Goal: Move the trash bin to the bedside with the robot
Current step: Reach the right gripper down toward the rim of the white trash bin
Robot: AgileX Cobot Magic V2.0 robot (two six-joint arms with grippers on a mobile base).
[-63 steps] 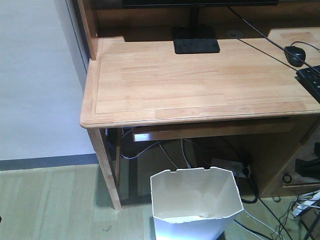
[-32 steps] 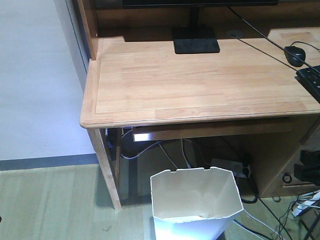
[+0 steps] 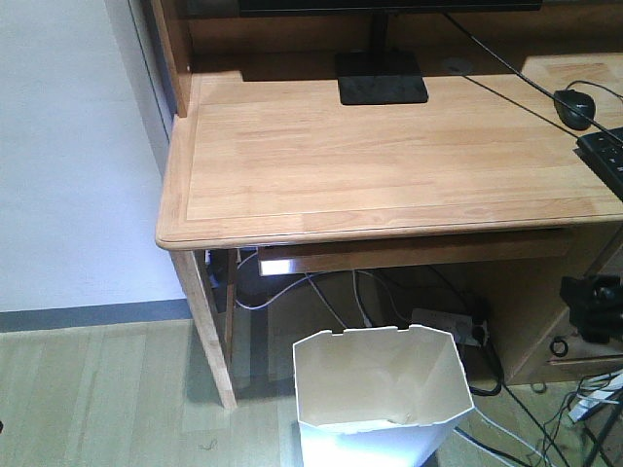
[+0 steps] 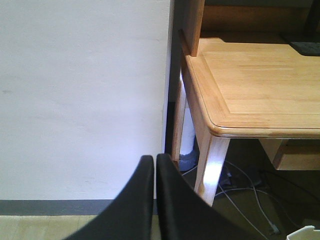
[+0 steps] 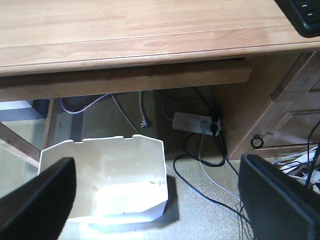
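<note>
Right wrist-mounted view: my right end effector gapes wide, empty, with the trash bin on the floor at 7 o'clock, below the counter. Light, thin, flexible-looking; I'd pinch its rim gently. My left end effector is closed.

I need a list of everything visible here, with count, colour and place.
desk: one, light wood, beside the white wall
monitor base: one, black, at the desk's back
mouse: one, black, desk's right side
keyboard: one, black, desk's right edge
trash bin: one, white, on the floor before the desk
power strip: one, white, floor under the desk
cables: several, black and pale, under the desk
left pincer: one, black, shut, facing the wall
right pincer: one, black, open, facing the trash bin
</note>
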